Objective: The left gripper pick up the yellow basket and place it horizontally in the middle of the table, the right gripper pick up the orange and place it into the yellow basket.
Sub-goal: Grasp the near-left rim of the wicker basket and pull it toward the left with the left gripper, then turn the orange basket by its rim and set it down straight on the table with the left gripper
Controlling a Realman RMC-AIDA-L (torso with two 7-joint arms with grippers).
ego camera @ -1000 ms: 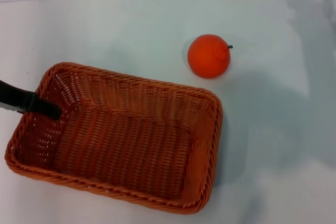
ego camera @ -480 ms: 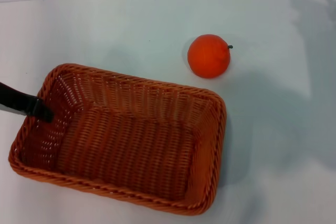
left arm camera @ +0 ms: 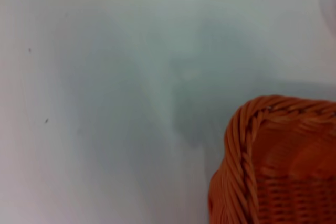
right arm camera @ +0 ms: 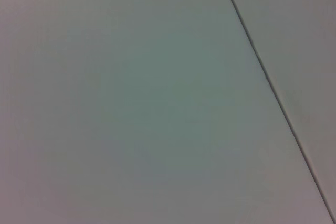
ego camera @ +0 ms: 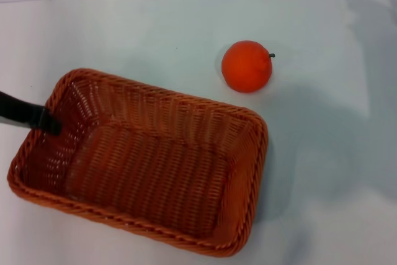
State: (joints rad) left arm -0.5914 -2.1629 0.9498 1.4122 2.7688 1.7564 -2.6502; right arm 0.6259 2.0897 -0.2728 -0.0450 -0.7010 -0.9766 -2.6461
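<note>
A black left gripper (ego camera: 49, 123) clamps the left rim of a woven basket (ego camera: 149, 166) on a white table (ego camera: 124, 29); a thin-rim grip could slip, tipping it toward the nearby orange (ego camera: 247, 66).

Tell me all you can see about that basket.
The basket is a big rectangular tray of orange-brown woven wicker, with a braided rim and sloping sides. It is empty and sits slightly askew on the white table, at the near left. The left gripper reaches over its left rim, its black finger inside against the wall. The orange lies apart, beyond its far right corner.
</note>
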